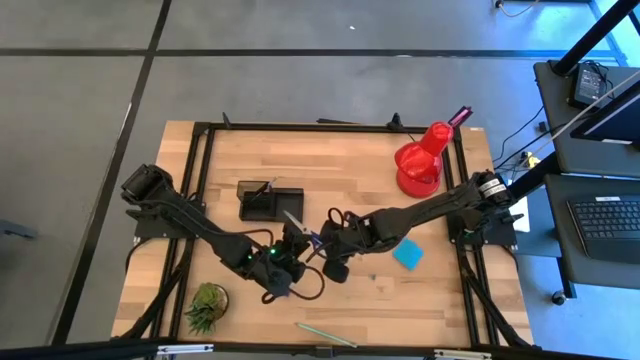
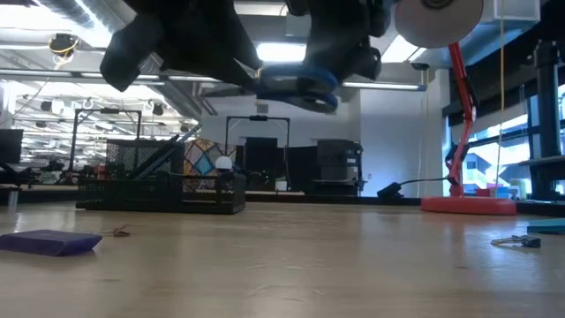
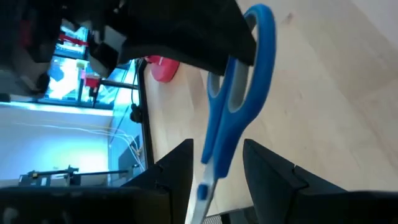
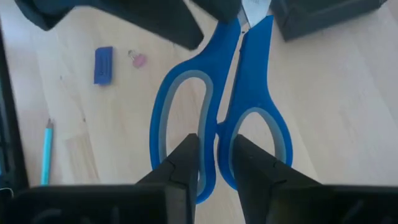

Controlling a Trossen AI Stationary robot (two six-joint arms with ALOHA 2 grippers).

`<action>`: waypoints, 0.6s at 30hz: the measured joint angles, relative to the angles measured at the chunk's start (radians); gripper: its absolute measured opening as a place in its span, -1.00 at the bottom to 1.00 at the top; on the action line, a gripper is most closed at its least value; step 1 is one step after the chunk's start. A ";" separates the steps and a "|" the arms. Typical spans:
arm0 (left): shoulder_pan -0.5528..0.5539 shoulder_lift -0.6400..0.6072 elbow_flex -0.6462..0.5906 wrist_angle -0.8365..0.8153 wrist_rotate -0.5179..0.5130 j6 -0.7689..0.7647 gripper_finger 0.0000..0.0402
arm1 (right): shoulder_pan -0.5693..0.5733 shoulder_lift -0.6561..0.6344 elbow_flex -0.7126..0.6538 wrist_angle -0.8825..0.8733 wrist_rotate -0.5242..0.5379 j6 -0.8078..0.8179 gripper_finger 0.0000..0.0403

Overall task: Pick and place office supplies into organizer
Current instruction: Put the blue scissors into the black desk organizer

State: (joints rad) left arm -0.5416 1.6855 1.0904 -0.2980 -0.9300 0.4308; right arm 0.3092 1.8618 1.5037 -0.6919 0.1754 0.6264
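Observation:
The blue-handled scissors (image 1: 308,237) hang in the air over the table's middle, lifted clear in the low view (image 2: 300,84). My right gripper (image 4: 216,165) is shut on their handle end. My left gripper (image 3: 217,177) comes from the other side and is still part open around the neck below the loops, with the pale blades (image 1: 292,220) pointing toward the black organizer (image 1: 268,200), which stands on the table just beyond. A cyan sticky-note pad (image 1: 408,255) lies on the table beside the right arm, a pale pencil (image 1: 325,335) near the near edge, and a small blue-purple block (image 4: 104,64) on the wood. My left gripper is around the scissors' neck (image 3: 214,158) where the two handles join, not yet pinched between its two fingers, which lie across the scissors; the blades run back toward the wrist. My right gripper pinches the two inner bars of the handle loops (image 4: 216,140) together, one finger (image 4: 183,168) at each loop's opening. The scissors are lifted clear of the table.
A red desk lamp (image 1: 420,165) stands at the far right, a small green potted plant (image 1: 207,305) at the near left. A tiny pink clip (image 4: 138,59) lies by the block. Bare wood shows along the near side between plant and pad.

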 joint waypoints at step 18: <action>0.013 0.000 0.000 0.000 0.002 -0.012 -0.38 | 0.001 0.000 0.005 0.051 0.000 -0.038 -0.60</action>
State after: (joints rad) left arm -0.5282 1.6855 1.0904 -0.2981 -0.9283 0.4186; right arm 0.3103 1.8618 1.5089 -0.6408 0.1749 0.5880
